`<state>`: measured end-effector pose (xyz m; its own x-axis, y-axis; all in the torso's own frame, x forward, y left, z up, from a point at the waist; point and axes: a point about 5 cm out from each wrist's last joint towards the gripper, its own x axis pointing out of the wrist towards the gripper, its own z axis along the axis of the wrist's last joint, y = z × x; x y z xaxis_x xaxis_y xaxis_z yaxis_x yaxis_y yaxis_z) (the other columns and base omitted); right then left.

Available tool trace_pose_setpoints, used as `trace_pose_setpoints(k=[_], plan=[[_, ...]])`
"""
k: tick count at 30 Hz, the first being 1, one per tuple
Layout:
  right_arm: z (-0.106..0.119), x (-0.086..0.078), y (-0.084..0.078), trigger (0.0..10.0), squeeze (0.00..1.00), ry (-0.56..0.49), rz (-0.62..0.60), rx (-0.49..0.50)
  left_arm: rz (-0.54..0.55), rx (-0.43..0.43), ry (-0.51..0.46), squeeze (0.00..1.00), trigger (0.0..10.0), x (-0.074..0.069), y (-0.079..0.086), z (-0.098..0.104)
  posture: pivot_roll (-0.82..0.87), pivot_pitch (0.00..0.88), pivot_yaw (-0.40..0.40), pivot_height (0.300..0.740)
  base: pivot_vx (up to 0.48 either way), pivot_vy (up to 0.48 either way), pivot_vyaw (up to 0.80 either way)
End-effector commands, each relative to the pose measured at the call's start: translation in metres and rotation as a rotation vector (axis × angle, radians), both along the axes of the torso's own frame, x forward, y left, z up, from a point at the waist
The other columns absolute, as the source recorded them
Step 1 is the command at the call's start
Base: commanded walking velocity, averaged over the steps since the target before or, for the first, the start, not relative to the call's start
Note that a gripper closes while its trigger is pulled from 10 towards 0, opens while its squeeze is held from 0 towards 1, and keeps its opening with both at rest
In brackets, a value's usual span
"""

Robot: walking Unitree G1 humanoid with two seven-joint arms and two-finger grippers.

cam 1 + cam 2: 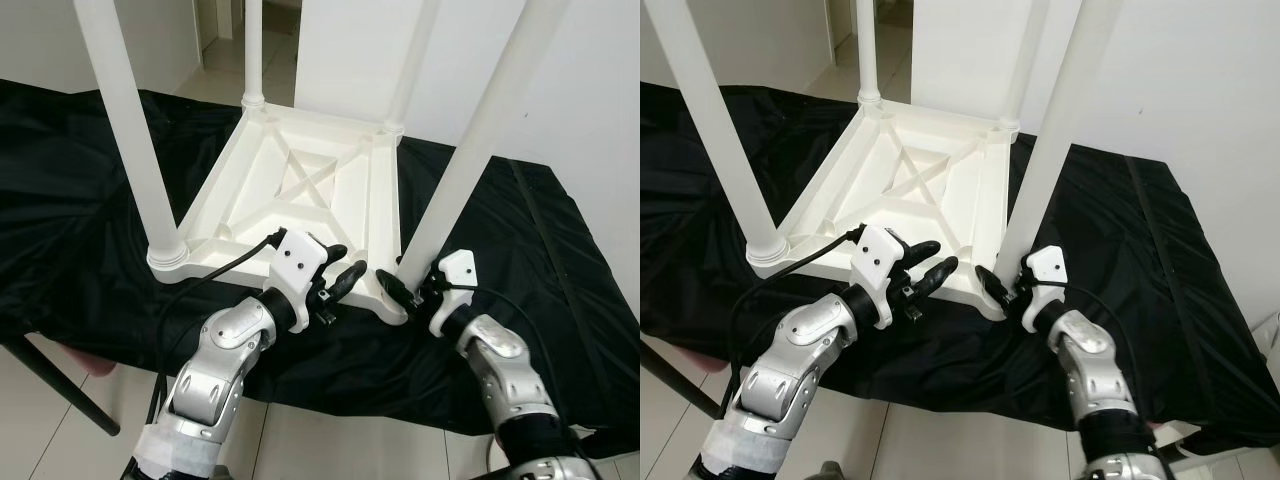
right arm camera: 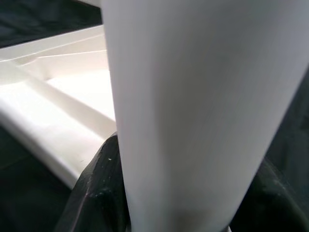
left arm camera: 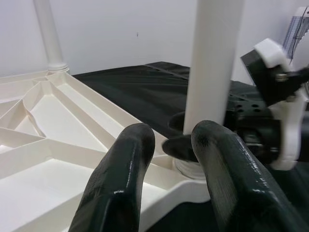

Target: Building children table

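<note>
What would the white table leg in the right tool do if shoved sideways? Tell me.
The leg looks like stiff, smooth plastic, so it may slip in the right tool. Tall and seated at the upturned tabletop corner, it might wobble if not fully tightened.

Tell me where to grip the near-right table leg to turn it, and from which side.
Grip the near-right leg low, just above its socket, coming from the robot's right, where the right gripper sits. The shaft is round and upright, so fingers can straddle it.

Open left tool [image 3: 166,164] before table leg [image 3: 212,63]
</note>
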<state>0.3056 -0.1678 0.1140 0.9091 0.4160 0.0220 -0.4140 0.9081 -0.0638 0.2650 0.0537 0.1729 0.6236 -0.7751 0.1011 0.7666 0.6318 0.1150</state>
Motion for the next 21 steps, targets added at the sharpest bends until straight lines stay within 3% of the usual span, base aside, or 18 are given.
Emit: trace_pose_setpoints(k=[1,7,9,13,19,20,21], plan=[[-0.004,0.002,-0.013,10.0,0.00,0.027,-0.161,-0.051,0.063,-0.007,0.009,0.00,10.0,0.000,0.000,0.000,0.15,0.000,-0.083,0.740,0.000,0.000,0.00],[-0.007,0.001,-0.012,10.0,0.00,0.055,-0.409,0.000,0.061,-0.011,0.014,0.00,10.0,-0.002,-0.002,-0.001,0.15,0.000,-0.097,0.740,0.000,0.000,0.00],[-0.007,0.000,-0.012,10.0,0.00,0.054,-0.429,0.001,0.062,-0.011,0.014,0.00,10.0,-0.002,-0.002,-0.001,0.15,0.000,-0.097,0.740,0.000,0.000,0.00],[-0.011,-0.008,0.001,10.0,0.00,0.074,-0.627,0.027,0.092,-0.025,0.019,0.00,10.0,-0.001,0.001,-0.001,0.16,0.000,-0.111,0.740,0.000,0.000,0.00],[-0.008,-0.008,0.007,10.0,0.00,0.067,-0.650,0.032,0.101,-0.029,0.022,0.00,10.0,-0.002,0.002,-0.001,0.16,0.000,-0.112,0.740,0.000,0.000,0.00],[-0.006,-0.007,0.004,10.0,1.00,0.060,-0.639,0.055,0.103,-0.027,0.021,0.00,10.0,-0.001,0.003,-0.001,0.16,0.000,-0.113,0.740,0.000,0.000,0.00],[-0.006,-0.007,0.004,10.0,1.00,0.060,-0.639,0.055,0.103,-0.027,0.021,0.00,10.0,-0.001,0.003,-0.001,0.16,0.000,-0.113,0.740,0.000,0.000,0.00]])
